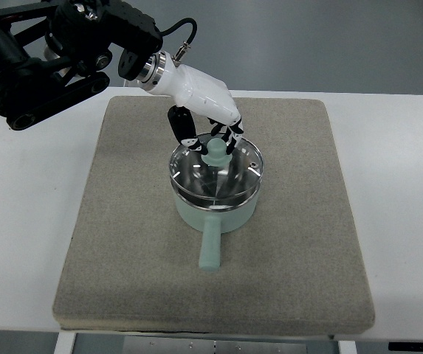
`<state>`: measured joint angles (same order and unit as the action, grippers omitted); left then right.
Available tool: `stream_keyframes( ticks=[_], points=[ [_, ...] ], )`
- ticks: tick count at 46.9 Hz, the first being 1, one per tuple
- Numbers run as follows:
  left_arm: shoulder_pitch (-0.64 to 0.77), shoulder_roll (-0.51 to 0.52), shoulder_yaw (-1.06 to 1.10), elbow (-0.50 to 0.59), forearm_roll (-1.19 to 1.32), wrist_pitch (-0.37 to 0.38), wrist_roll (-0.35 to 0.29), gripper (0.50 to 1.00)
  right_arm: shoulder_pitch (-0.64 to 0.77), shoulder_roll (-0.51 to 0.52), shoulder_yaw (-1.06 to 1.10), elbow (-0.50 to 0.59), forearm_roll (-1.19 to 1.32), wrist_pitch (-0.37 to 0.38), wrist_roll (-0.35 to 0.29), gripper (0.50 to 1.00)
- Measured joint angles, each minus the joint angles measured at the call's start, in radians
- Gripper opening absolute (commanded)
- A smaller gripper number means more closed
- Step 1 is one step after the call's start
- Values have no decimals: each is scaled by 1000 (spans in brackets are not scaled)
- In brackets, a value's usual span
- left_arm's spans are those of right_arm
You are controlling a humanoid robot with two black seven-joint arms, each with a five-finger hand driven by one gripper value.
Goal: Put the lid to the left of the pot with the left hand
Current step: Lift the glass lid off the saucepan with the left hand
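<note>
Left hand (210, 118): white-shelled, on a black arm (49, 51) entering from the upper left corner, reaching down over the far rim of the pot. Dark fingers (184, 127) curled down around the lid's knob (215, 152), thumb on the near-left side and the other fingertips at the far-right side of it; clamped on the knob. Right hand nowhere in sight.

White table (410, 192), spanning the whole picture below the grey floor (322, 44). Grey-beige mat (122, 251), square with rounded corners, covering the table's middle from near the far edge to the near edge. Pale green pot (217, 214), set slightly toward the mat's far edge from its centre, straight handle (210, 247) pointing toward the near edge. Glass lid (218, 181) with a metal rim, lifted slightly off the pot, with a gap at the near rim. Pale green knob upright at the lid's centre. Bare mat to the pot's left.
</note>
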<state>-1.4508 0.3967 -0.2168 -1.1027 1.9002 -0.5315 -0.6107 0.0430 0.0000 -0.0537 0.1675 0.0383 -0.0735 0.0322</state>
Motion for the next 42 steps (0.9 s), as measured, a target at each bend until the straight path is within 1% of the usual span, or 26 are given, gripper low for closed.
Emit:
stream_keyframes(
  ticks=[29, 35, 42],
  points=[
    [-28, 13, -16, 4, 1, -1, 0, 500, 0, 0, 0, 0, 0, 1, 0, 921],
    [-27, 22, -16, 52, 0, 0, 0, 500, 0, 0, 0, 0, 0, 1, 0, 921],
    [-24, 58, -18, 96, -5, 2, 0, 500, 0, 0, 0, 0, 0, 0, 0, 921]
  ],
)
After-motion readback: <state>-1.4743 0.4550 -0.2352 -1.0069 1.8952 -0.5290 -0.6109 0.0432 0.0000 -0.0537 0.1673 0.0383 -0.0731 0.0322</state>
